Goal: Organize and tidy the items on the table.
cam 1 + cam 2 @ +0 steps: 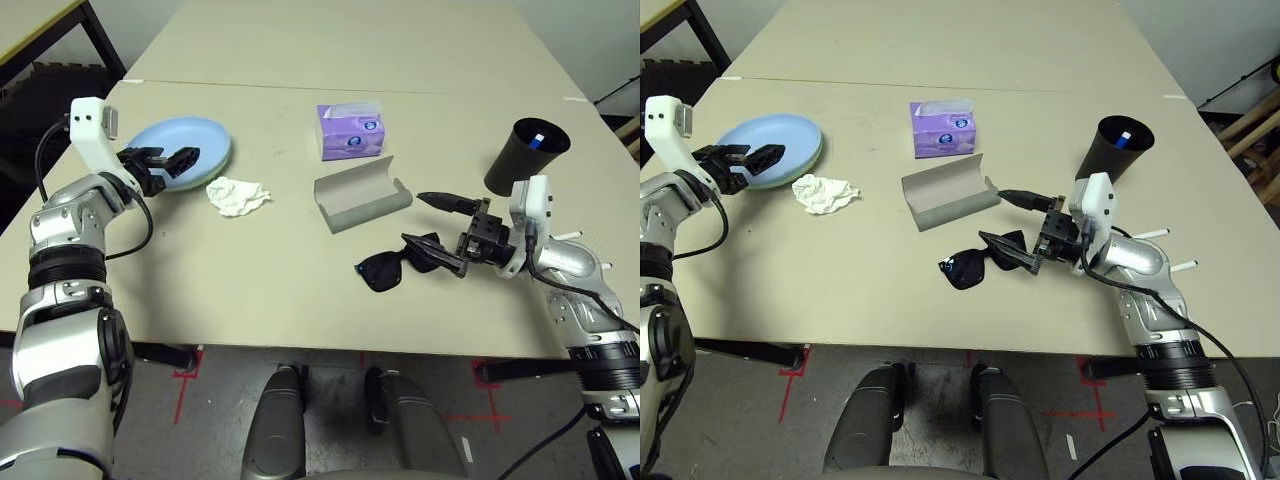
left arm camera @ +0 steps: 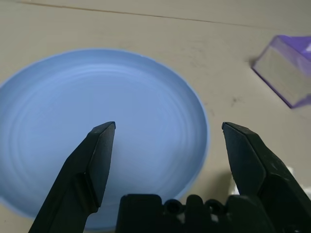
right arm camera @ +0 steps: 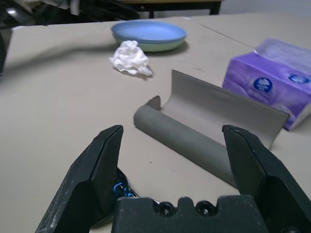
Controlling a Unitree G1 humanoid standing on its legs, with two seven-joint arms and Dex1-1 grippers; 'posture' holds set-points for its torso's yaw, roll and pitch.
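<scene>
A light blue plate (image 1: 200, 138) lies at the table's (image 1: 250, 300) left, stacked on a pale green plate (image 3: 163, 47). My left gripper (image 1: 165, 160) hovers over the blue plate's near edge, open and holding nothing; the left wrist view shows its fingertips (image 2: 108, 131) spread above the plate (image 2: 97, 97). A crumpled white tissue (image 1: 237, 196) rests just right of the plates. The grey glasses case (image 1: 360, 198) lies open mid-table. Black sunglasses (image 1: 385, 270) lie in front of it. My right gripper (image 1: 437, 228) is open, its lower finger hovering above the sunglasses' right end.
A purple tissue box (image 1: 350, 132) stands behind the glasses case. A black cup (image 1: 525, 155) holding a small blue and white thing stands at the right, behind my right wrist. A second table adjoins at the back.
</scene>
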